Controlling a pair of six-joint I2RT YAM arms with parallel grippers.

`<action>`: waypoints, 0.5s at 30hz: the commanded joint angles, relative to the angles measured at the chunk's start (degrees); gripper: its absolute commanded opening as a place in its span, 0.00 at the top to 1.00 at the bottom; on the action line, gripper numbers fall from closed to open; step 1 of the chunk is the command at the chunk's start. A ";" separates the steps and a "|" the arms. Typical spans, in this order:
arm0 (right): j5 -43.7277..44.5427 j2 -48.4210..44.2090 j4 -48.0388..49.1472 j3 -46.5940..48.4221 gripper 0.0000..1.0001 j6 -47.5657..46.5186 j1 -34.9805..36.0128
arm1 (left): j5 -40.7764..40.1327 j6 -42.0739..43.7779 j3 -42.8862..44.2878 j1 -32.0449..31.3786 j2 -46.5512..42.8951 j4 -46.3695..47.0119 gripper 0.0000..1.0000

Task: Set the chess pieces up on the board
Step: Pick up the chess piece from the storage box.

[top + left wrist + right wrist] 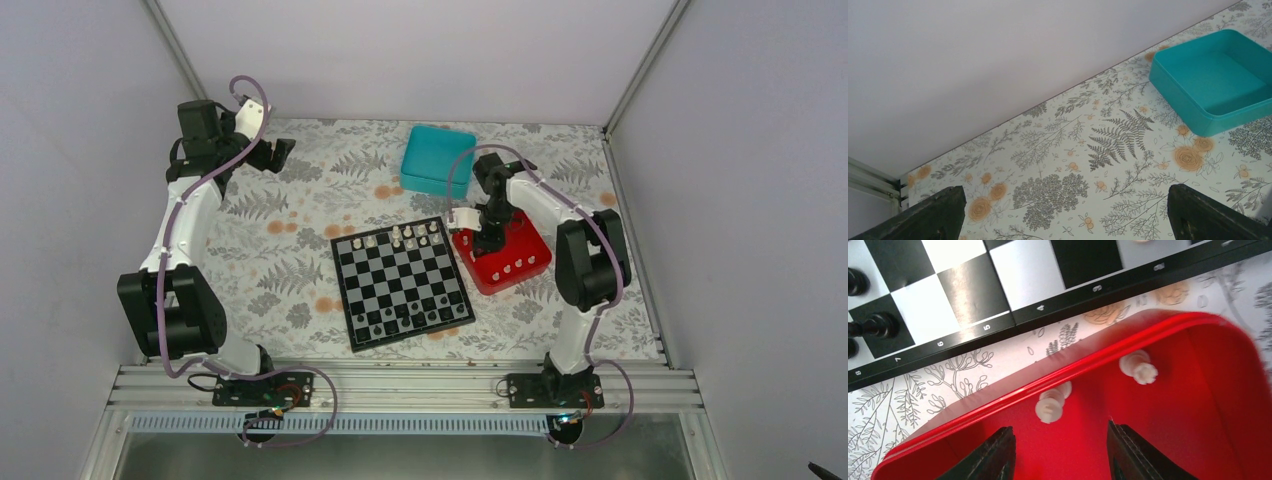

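Note:
The board point(400, 283) lies mid-table, with several white chess pieces point(397, 237) on its far rows and dark pieces point(410, 318) along its near row. More white pieces point(510, 268) lie in the red tray point(535, 262) to its right. My right gripper point(487, 240) hangs over the tray's left part. In the right wrist view the right gripper point(1060, 442) is open and holds nothing. One white piece point(1050, 406) lies just ahead of it against the tray wall point(1013, 390), another white piece point(1139, 367) farther right. My left gripper point(275, 152) is open at the far left, away from the board.
A teal box point(437, 158) stands behind the board, and the left wrist view shows the teal box point(1218, 80) is empty, with the left gripper point(1063, 220) over bare floral cloth. The board's numbered border point(998, 325) and dark pieces point(873, 326) lie beyond the tray wall. Walls enclose three sides.

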 commanded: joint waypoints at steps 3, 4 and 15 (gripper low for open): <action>-1.62 1.38 0.24 -2.11 0.51 0.24 0.91 | 0.86 0.54 0.72 0.21 0.29 -0.54 0.00; -1.49 1.54 0.46 -2.31 0.51 0.27 0.98 | 0.91 0.52 0.75 0.24 0.22 -0.51 0.00; -2.77 2.41 3.03 -2.52 0.57 -0.39 1.27 | 0.80 0.52 0.83 0.26 0.28 -0.60 0.00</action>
